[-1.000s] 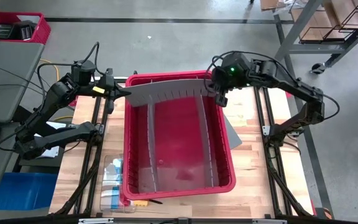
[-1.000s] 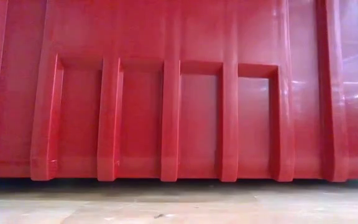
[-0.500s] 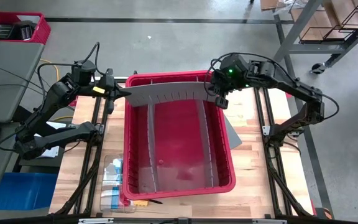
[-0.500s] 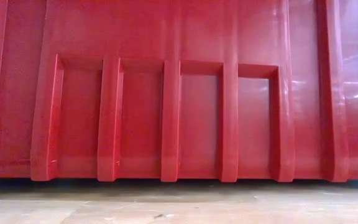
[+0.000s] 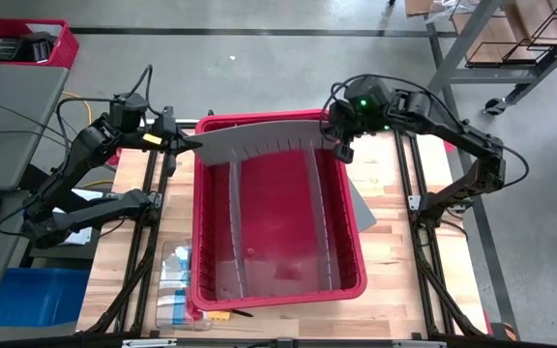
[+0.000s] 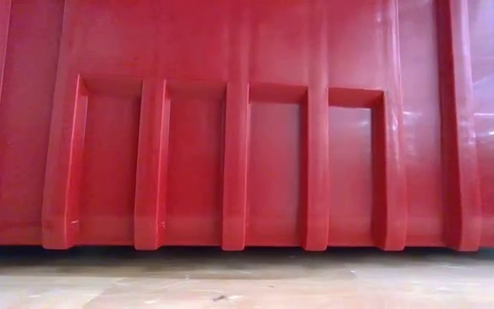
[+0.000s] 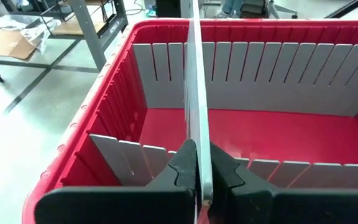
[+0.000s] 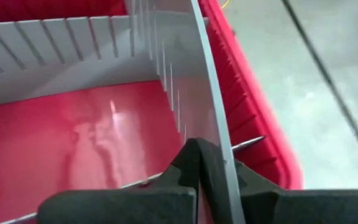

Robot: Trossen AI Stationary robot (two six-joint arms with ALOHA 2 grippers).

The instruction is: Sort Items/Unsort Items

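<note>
A long grey slotted divider panel (image 5: 259,143) hangs bowed over the far end of the red bin (image 5: 354,242). My left gripper (image 5: 190,145) is shut on its left end and my right gripper (image 5: 336,140) on its right end. The same panel (image 7: 194,93) runs away from the left fingers on edge, and it shows again as the panel (image 8: 211,106) in the right wrist view. Small items lie by the bin's near left corner: a clear tray of pieces (image 5: 175,282), a yellow piece (image 5: 219,316) and a dark stick (image 5: 243,312). My left gripper pinches the panel's left end (image 7: 199,163) between its two fingers, coming from the table's left and slanting down. The panel stands on edge, lifted clear above the bin. My right gripper pinches the panel's right end (image 8: 224,163) between its two fingers, slanting down from the right. The panel curves between the two holds.
Two grey dividers (image 5: 235,222) (image 5: 322,217) stand lengthwise inside the bin. A flat grey panel (image 5: 364,208) lies on the table at the bin's right. The bin's red wall (image 6: 247,129) fills the low view. Bare wood shows on the right side of the table (image 5: 424,280).
</note>
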